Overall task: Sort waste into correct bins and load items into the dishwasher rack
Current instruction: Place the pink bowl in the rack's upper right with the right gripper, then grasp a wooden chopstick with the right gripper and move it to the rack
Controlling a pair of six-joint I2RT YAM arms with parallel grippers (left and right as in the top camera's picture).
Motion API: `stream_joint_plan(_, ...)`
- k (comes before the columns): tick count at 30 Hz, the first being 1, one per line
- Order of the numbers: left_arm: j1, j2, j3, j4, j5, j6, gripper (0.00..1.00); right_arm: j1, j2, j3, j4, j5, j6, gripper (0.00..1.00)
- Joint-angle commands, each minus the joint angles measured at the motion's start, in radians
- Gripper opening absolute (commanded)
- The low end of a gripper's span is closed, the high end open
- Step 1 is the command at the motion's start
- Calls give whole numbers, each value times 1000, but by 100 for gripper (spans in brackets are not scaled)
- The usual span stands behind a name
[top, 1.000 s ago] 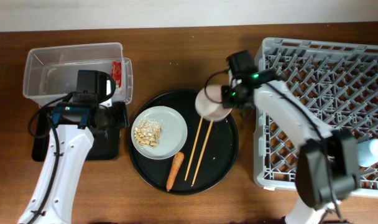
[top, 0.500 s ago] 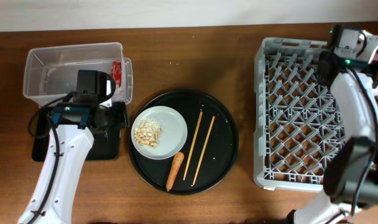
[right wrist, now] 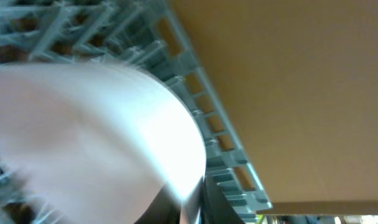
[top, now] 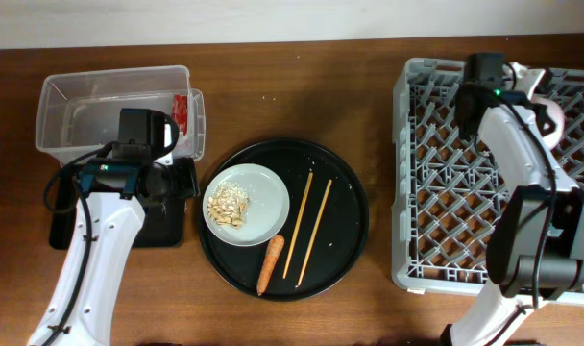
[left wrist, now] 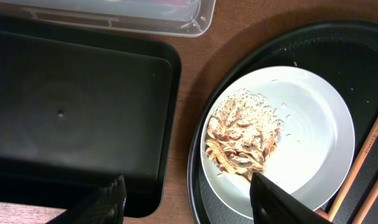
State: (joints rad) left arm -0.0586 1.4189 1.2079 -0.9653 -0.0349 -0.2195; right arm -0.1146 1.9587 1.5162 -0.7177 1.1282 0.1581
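One carrot stick (top: 270, 263) lies at the near edge of the round black tray (top: 348, 221). One plate (top: 271, 192) of crumbs (top: 228, 205) sits on that tray's left half and two chopsticks (top: 300, 226) on its right. Left of it, the left gripper (left wrist: 186, 183) hangs by the shallow black tray (left wrist: 71, 112). Only the left wrist view shows its fingers spread and empty. Behind the shallow tray, one clear tub (top: 109, 75) shows the red wrapper (top: 182, 111). Right of the round tray stands one dishwasher rack (top: 465, 221). Over its far part the right gripper (right wrist: 190, 204) pinches the white bowl (right wrist: 83, 137) by the rim, with the bowl visible in the overhead view and the blurred right wrist view.
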Motion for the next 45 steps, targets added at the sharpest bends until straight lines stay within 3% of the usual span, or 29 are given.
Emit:
stream_joint_plan(1, 2, -11, 2, -2, -10, 12, 63, 16, 13, -24, -31, -112, 20, 22)
stream_joint_plan(6, 2, -11, 2, -1, -10, 12, 63, 29, 11, -24, -185, -233, 37, 30)
stream_joint_plan(8, 2, -11, 2, -2, -10, 12, 63, 29, 4, -24, -285, -287, 156, 30)
stream_joint_plan(12, 2, -11, 2, -2, -10, 12, 63, 31, -150, 0, -380, -422, 203, 50)
stream_joint_plan(14, 2, -11, 2, -2, -10, 12, 72, 32, -288, 16, -386, -640, 146, 77)
stream_joint_plan(15, 2, -11, 2, -2, -10, 12, 74, 39, -348, 16, -387, -793, 100, 79)
stream_joint_plan(17, 2, -11, 2, -6, -10, 12, 78, 72, -409, 16, -402, -1036, 77, 79)
stream_joint_plan(20, 2, -11, 2, -17, -10, 12, 79, 258, -402, 8, -462, -1257, 121, 79)
stream_joint_plan(25, 2, -11, 2, -17, -10, 12, 80, 644, -245, -68, -450, -1251, 448, 81)
stream_joint_plan(31, 2, -11, 2, -21, -11, 12, 80, 793, 4, -93, -354, -1222, 683, 80)
stream_joint_plan(36, 2, -11, 2, -24, -11, 12, 80, 795, 16, -241, -219, -1195, 768, 76)
stream_joint_plan(37, 2, -11, 2, -24, -11, 12, 80, 795, 16, -279, -172, -1194, 768, 71)
stream_joint_plan(40, 2, -11, 2, -31, -11, 12, 80, 795, 16, -336, -96, -1194, 768, 45)
stream_joint_plan(41, 2, -11, 2, -32, -11, 12, 80, 795, 16, -336, -95, -1195, 768, 29)
stream_joint_plan(42, 2, -11, 2, -32, -11, 12, 80, 795, 16, -336, -96, -1195, 768, 20)
stream_joint_plan(45, 2, -11, 2, -33, -11, 12, 80, 795, 16, -336, -97, -1204, 768, 4)
